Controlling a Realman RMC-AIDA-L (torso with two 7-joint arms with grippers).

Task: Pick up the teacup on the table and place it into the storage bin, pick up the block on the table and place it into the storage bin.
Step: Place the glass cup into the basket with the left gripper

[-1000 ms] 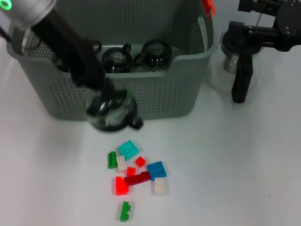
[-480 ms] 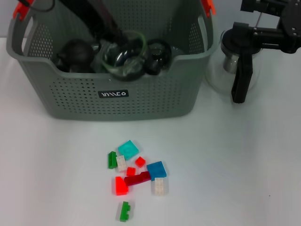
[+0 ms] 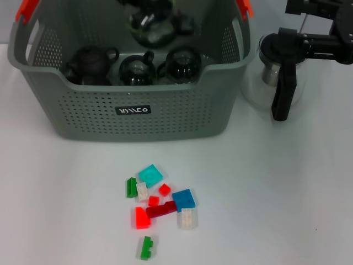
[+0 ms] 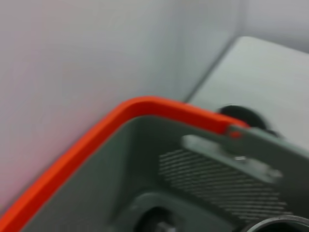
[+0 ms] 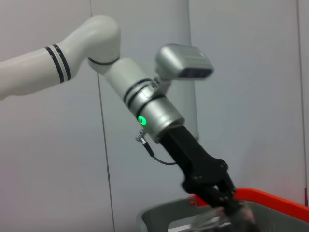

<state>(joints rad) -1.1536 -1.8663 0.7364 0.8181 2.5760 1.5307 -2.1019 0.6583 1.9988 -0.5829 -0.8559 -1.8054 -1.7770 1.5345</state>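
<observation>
Matt grey-green perforated plastic forms the storage bin, its handle tops glossy orange-red; dark glossy teacups gleam inside; small blocks, lower centre, look smooth shiny plastic on the matt white table

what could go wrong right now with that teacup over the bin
The left pincer holds a glass teacup above the storage bin, directly over three teacups already lined up inside. Released from that height, it might knock or chip them, or land tilted on top. The blocks lie on the table untouched. The right pincer hangs high above the glass teapot; a careless move down could bump it.
</observation>
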